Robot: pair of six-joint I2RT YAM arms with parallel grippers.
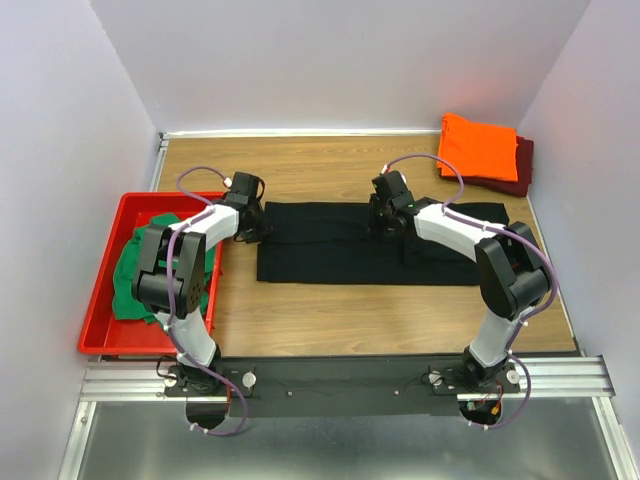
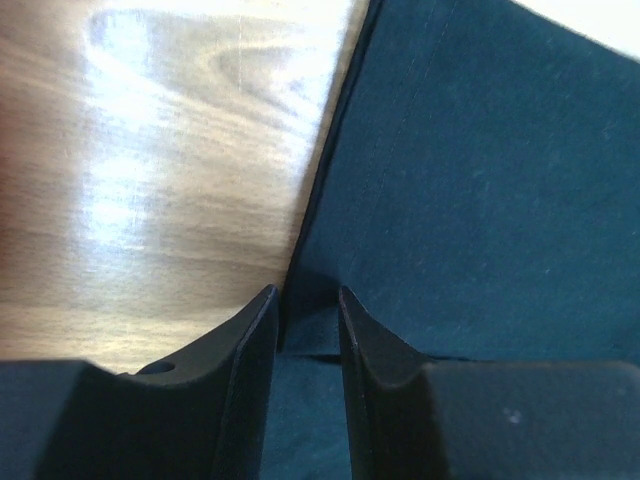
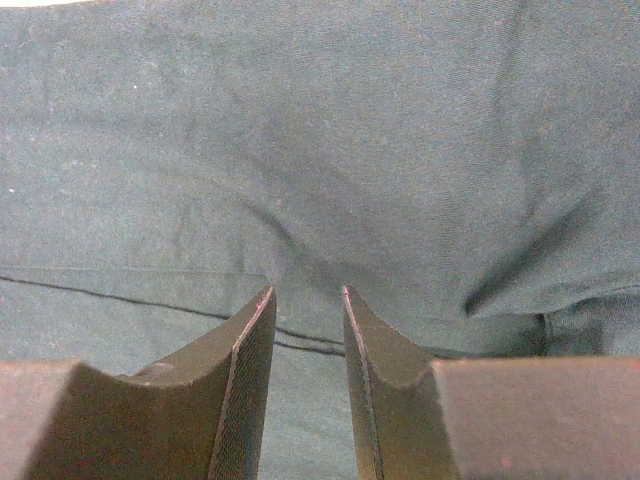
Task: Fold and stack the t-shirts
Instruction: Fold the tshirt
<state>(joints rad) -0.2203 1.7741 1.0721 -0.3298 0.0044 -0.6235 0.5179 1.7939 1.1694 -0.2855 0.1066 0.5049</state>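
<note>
Left hand [image 2: 307,292] and right hand [image 3: 307,292] — both open, jaws apart — low over the black t-shirt [image 1: 330,265]

The wooden table [image 1: 330,310] in front of me carries the black t-shirt [image 1: 340,255], partly folded, near its middle. Left of that shirt, close by, the red tray [image 1: 100,300] sits on the wood. Beyond the shirt's right end, by the back corner, lies a maroon t-shirt [image 1: 522,165], folded, I think.

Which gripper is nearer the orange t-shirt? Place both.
Right. The right gripper sits midway along the black t-shirt, down-left of the orange t-shirt; the left gripper sits at its left edge, farther off.
</note>
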